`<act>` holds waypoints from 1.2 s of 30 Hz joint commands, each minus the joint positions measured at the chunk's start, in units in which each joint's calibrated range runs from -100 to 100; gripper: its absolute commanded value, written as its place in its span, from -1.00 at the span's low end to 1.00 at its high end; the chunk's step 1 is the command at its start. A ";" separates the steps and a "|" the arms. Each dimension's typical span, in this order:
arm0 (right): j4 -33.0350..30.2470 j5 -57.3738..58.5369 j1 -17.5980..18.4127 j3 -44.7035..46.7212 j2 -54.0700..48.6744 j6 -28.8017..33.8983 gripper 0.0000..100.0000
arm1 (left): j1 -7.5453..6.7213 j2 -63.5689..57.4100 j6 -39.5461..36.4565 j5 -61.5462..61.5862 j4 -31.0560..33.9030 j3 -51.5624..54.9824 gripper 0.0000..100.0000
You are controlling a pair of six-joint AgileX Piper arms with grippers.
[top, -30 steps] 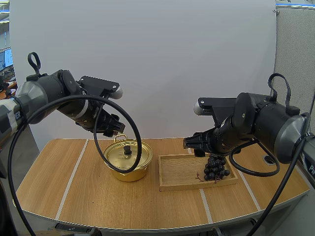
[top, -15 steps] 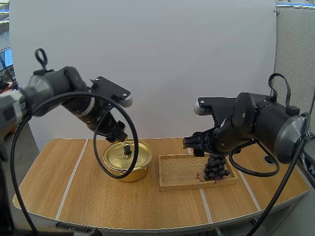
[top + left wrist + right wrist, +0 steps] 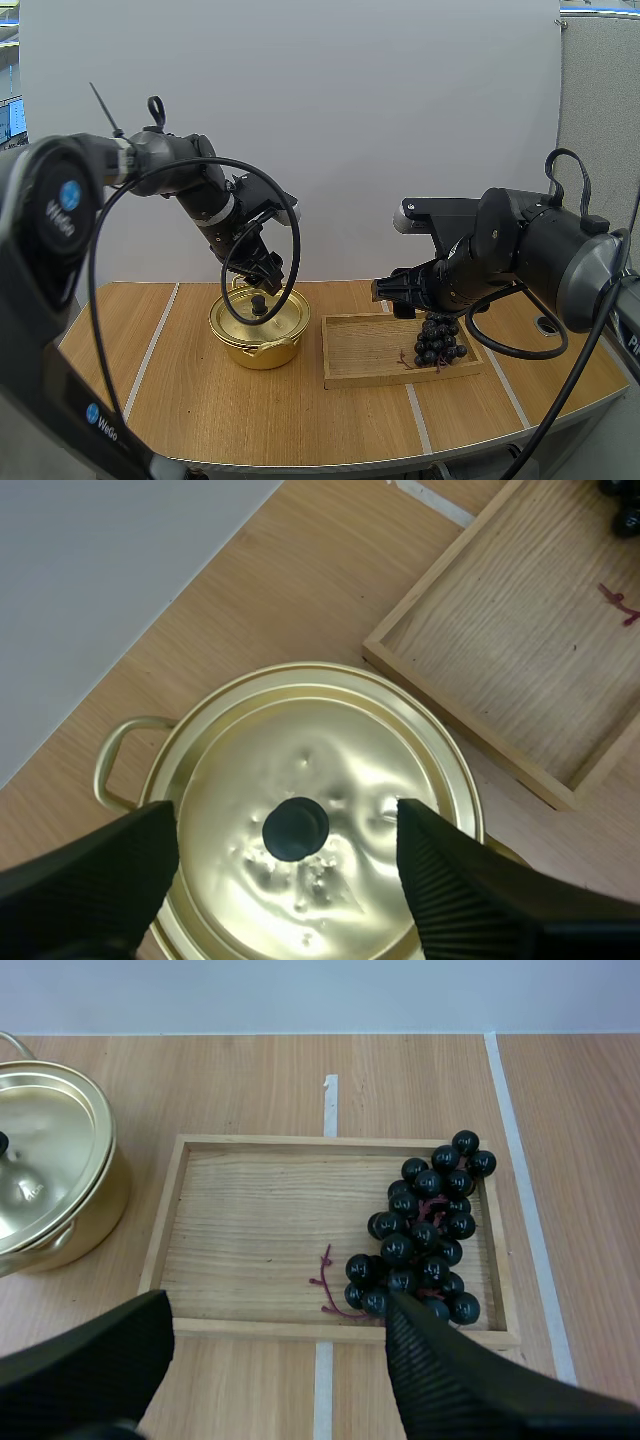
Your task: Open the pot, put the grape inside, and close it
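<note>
A gold pot (image 3: 257, 328) stands left of centre on the table, its lid (image 3: 310, 820) on and a black knob (image 3: 295, 828) in the lid's middle. My left gripper (image 3: 270, 278) hangs open just above the lid, its fingers (image 3: 95, 875) standing either side of the knob without touching it. A bunch of dark grapes (image 3: 438, 339) lies at the right end of a wooden tray (image 3: 370, 352). My right gripper (image 3: 392, 292) is open above the tray, a little left of the grapes (image 3: 425, 1230), holding nothing.
The tray (image 3: 250, 1235) lies close to the right of the pot (image 3: 50, 1180). Pale tape lines (image 3: 150, 352) cross the wooden table. A round hole (image 3: 546, 324) shows in the table at the far right.
My left gripper has swung right and down from behind the pot to just over the lid's knob. The right arm, grapes and tray have not moved.
</note>
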 commanded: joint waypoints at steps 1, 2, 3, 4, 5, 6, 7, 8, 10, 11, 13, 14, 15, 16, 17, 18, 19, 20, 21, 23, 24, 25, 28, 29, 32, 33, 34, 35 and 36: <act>0.24 -0.95 0.00 -0.41 -0.35 -0.19 1.00 | -0.23 2.67 -0.03 1.50 -0.03 -2.92 1.00; 0.24 -0.95 0.00 -0.41 -0.35 -0.19 1.00 | -0.23 3.64 -0.03 2.14 -0.03 -3.60 1.00; 0.24 -0.95 0.00 -0.41 -0.35 -0.19 1.00 | -0.23 4.52 -0.03 2.32 -0.03 -4.09 1.00; 0.24 -0.95 0.00 -0.41 -0.35 -0.19 1.00 | -0.23 5.40 -0.03 2.54 -0.03 -4.41 1.00; 0.24 -0.95 0.00 -0.41 -0.35 -0.19 1.00 | -0.23 6.01 -0.03 2.72 -0.03 -4.54 1.00; 0.24 -0.95 0.00 -0.41 -0.35 -0.19 1.00 | -0.23 6.80 -0.03 2.94 -0.03 -4.54 1.00; 0.24 -0.95 0.00 -0.41 -0.35 -0.19 1.00 | -0.23 7.76 -0.03 3.12 -0.03 -4.54 1.00; 0.24 -0.95 0.00 -0.41 -0.35 -0.19 1.00 | -0.23 8.69 -0.03 3.13 0.07 -4.54 1.00; 0.24 -0.95 0.00 -0.41 -0.35 -0.19 1.00 | -0.23 9.84 -0.03 3.48 0.07 -4.54 1.00; 0.24 -0.95 0.00 -0.41 -0.35 -0.19 1.00 | -0.23 10.39 -0.03 3.54 0.09 -4.54 1.00; 0.24 -0.95 0.00 -0.41 -0.35 -0.19 1.00 | -0.23 11.40 -0.03 3.89 0.09 -4.54 1.00; 0.24 -0.95 0.00 -0.41 -0.35 -0.19 1.00 | -0.23 11.78 -0.03 4.08 0.09 -4.54 1.00; 0.24 -0.95 0.00 -0.41 -0.35 -0.19 1.00 | -0.23 11.99 -0.03 4.08 0.09 -4.54 1.00; 0.24 -0.95 0.00 -0.41 -0.35 -0.19 1.00 | -0.23 12.02 -0.03 4.26 0.09 -4.54 1.00; 0.24 -0.95 0.00 -0.41 -0.35 -0.19 1.00 | -0.23 12.12 -0.03 4.25 0.38 -4.54 1.00; 0.24 -0.95 0.00 -0.41 -0.35 -0.19 1.00 | -0.23 12.07 -0.12 4.25 0.55 -4.54 1.00; 0.24 -0.95 0.00 -0.41 -0.35 -0.19 1.00 | -0.23 12.07 -0.21 4.25 0.82 -4.54 1.00; 0.24 -0.95 0.00 -0.41 -0.35 -0.19 1.00 | -0.23 12.07 -0.32 4.25 1.09 -4.54 1.00; 0.24 -0.95 0.00 -0.41 -0.35 -0.19 1.00 | -0.23 12.07 -0.42 4.25 1.53 -4.54 1.00; 0.24 -0.95 0.00 -0.41 -0.35 -0.19 1.00 | -0.23 12.07 -1.19 4.25 2.48 -4.54 1.00; 0.24 -0.95 0.00 -0.41 -0.35 -0.19 1.00 | -0.23 12.07 -1.47 4.25 2.82 -4.54 1.00; 0.24 -0.95 0.00 -0.41 -0.35 -0.19 1.00 | -0.23 12.07 -1.99 4.25 3.45 -4.54 1.00; 0.24 -0.95 0.00 -0.41 -0.35 -0.19 1.00 | -0.23 12.07 -2.20 4.25 3.68 -4.54 1.00; 0.24 -0.95 0.00 -0.41 -0.35 -0.19 1.00 | -0.23 12.07 -2.25 4.25 3.68 -4.54 1.00; 0.24 -0.95 0.00 -0.41 -0.35 -0.19 1.00 | -0.23 12.07 -2.25 4.25 3.58 -4.54 0.21; 0.24 -0.95 0.00 -0.41 -0.35 -0.19 1.00 | -0.23 12.07 -2.25 4.25 3.58 -4.54 -0.09; 0.24 -0.95 0.00 -0.41 -0.35 -0.19 1.00 | -0.23 12.07 -2.25 4.36 3.58 -4.54 -0.47; 0.24 -0.95 0.00 -0.41 -0.35 -0.19 1.00 | -0.23 12.07 -2.25 4.46 3.58 -4.54 -0.84; 0.24 -0.95 0.00 -0.41 -0.35 -0.19 1.00 | -0.23 12.07 -2.25 4.88 3.58 -4.54 -1.00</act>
